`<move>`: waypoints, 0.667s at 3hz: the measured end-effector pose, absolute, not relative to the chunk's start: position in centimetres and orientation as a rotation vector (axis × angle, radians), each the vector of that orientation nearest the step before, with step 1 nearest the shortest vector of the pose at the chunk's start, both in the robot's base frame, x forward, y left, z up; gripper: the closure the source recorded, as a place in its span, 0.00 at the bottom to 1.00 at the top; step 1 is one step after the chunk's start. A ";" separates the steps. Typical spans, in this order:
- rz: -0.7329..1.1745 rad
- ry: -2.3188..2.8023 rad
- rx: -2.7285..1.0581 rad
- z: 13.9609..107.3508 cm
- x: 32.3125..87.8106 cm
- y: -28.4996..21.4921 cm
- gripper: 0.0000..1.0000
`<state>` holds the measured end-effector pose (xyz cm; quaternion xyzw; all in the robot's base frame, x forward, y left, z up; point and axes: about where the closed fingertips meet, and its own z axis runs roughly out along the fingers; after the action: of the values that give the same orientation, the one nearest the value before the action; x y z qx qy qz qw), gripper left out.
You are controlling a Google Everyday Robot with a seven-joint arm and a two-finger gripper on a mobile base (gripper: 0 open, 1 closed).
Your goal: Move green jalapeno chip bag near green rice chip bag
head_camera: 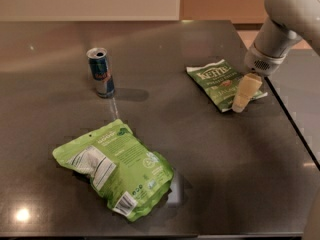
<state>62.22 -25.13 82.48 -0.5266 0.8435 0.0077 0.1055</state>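
The green jalapeno chip bag (220, 81) lies flat on the dark table at the right, its white "Kettle" lettering facing up. The gripper (242, 99) hangs from the grey arm at the upper right and reaches down over the bag's right edge, its pale tip touching or just above that edge. The green rice chip bag (115, 166), a puffy lime-green pouch with a white label, lies at the front left, well apart from the jalapeno bag.
A blue and silver drink can (101, 72) stands upright at the back left. The dark table (200, 159) ends at the right, close beside the jalapeno bag, and at the front. A light wall runs behind it.
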 end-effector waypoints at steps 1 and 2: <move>0.059 2.496 -1.538 82.5 62.5 -24.9 0.17; 0.103 2.493 -1.529 82.8 62.6 -24.5 0.39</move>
<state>62.60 -24.51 82.84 -0.5194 0.8471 0.0349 0.1073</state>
